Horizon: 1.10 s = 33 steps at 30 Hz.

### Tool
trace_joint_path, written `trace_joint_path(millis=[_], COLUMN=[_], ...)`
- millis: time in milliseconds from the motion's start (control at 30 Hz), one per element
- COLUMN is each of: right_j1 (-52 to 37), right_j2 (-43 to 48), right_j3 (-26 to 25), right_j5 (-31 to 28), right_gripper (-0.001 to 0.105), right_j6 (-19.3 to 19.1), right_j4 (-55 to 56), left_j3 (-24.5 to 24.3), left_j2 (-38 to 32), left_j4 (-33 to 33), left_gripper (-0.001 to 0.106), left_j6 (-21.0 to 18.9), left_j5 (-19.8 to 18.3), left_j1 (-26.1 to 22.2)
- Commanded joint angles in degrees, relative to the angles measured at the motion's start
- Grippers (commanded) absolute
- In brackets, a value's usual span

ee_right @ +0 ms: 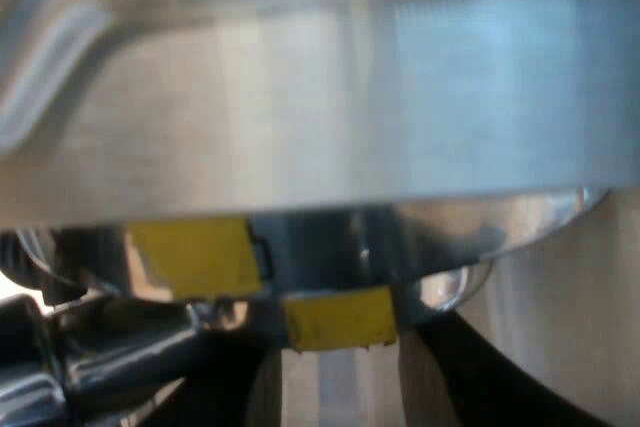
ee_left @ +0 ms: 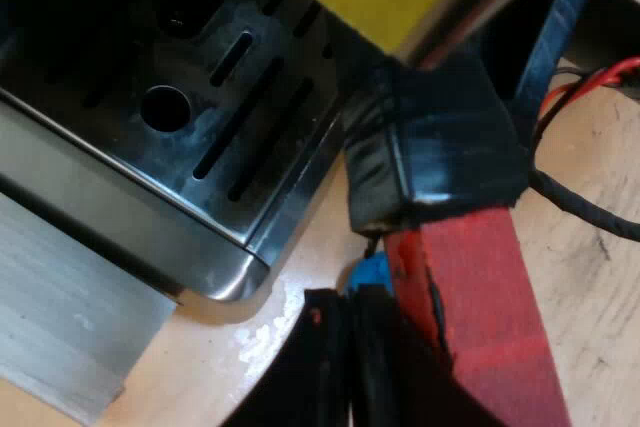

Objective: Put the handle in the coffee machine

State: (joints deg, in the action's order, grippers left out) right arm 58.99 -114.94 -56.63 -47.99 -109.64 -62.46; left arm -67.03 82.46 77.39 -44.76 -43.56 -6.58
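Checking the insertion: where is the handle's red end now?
In the left wrist view, the red end hangs just off the corner of the espresso machine's drip tray, over the wooden table.

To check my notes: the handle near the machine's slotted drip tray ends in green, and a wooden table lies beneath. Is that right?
Not quite. The handle's end is red, not green, as the left wrist view shows. The rest holds: it is near the machine's slotted drip tray, and a wooden table lies beneath.
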Motion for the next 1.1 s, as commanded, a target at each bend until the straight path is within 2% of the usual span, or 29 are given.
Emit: trace_joint_path(millis=[33, 200, 267, 433, 633, 733, 867, 1100], right_j1=[-0.1, -0.1, -0.1, -0.1, -0.1, -0.1, -0.1, 0.0], right_j2=[2.0, 2.0, 2.0, 2.0, 2.0, 2.0, 2.0, 2.2], right_j3=[-1.4, -1.4, -1.4, -1.4, -1.4, -1.4, -1.4, -1.4], right_j5=[0.3, 0.3, 0.3, 0.3, 0.3, 0.3, 0.3, 0.3], right_gripper=[0.032, 0.032, 0.032, 0.032, 0.032, 0.032, 0.032, 0.032], right_j6=[-0.2, -0.2, -0.2, -0.2, -0.3, -0.3, -1.3, -2.1], right_j4=[-5.9, -5.9, -5.9, -5.9, -5.9, -5.9, -5.9, -5.4], left_j3=[0.1, 1.5, 4.9, 6.9, 6.9, 6.9, 6.9, 6.9], left_j2=[-0.5, -1.6, -3.5, -6.0, -6.6, -6.8, -9.7, -10.7], left_j4=[1.2, -0.2, -4.2, -7.4, -9.5, -10.3, -13.3, -13.1], left_gripper=[0.001, 0.001, 0.001, 0.001, 0.001, 0.001, 0.001, 0.001], left_j6=[-1.1, -2.9, -5.1, -8.0, -14.1, -14.7, -20.1, -21.0], left_j5=[-2.0, -2.0, -1.9, -1.2, 6.8, 7.8, 12.0, 12.0], left_j1=[0.4, 0.4, 0.4, 1.2, 8.4, 9.0, 10.9, 10.9])
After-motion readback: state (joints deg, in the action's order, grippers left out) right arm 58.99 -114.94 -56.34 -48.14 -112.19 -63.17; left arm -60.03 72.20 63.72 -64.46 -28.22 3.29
